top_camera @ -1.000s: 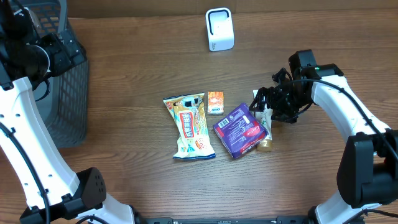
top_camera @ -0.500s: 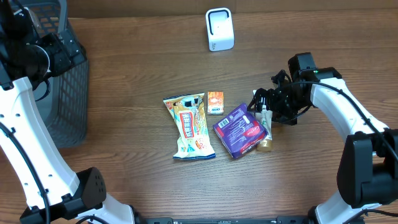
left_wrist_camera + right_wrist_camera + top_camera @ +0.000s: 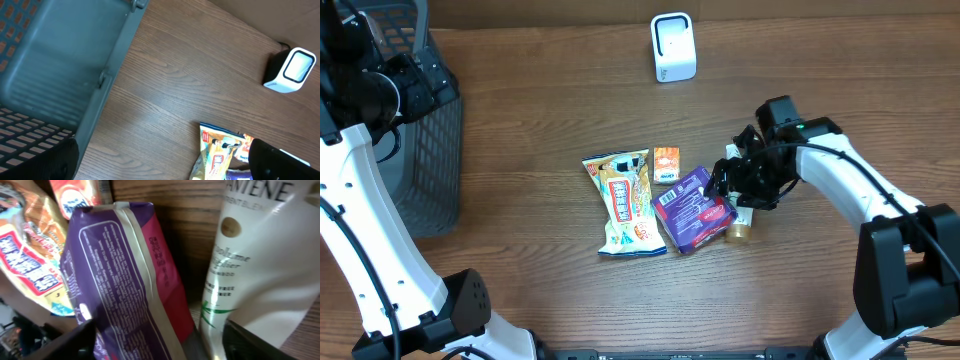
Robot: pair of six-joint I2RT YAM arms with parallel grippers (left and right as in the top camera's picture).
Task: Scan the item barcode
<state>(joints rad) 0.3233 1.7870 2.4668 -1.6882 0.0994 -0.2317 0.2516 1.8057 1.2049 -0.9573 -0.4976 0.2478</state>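
Fingers [image 3: 255, 342] of the right gripper [image 3: 738, 185] stand apart, astride the purple pack [image 3: 688, 212], whose long axis runs lengthwise between them, with the tube [image 3: 250, 265] just beside it. The pack lies mid-table by the snack bag [image 3: 625, 205], well short of the scanner [image 3: 672, 47]. The left gripper [image 3: 160, 162], fingers also apart, hangs far off at the basket [image 3: 420, 150], so the right arm is nearer.

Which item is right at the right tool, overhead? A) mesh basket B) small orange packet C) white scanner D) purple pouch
D: overhead, the purple pouch lies against the right tool, and it fills much of the right wrist view.
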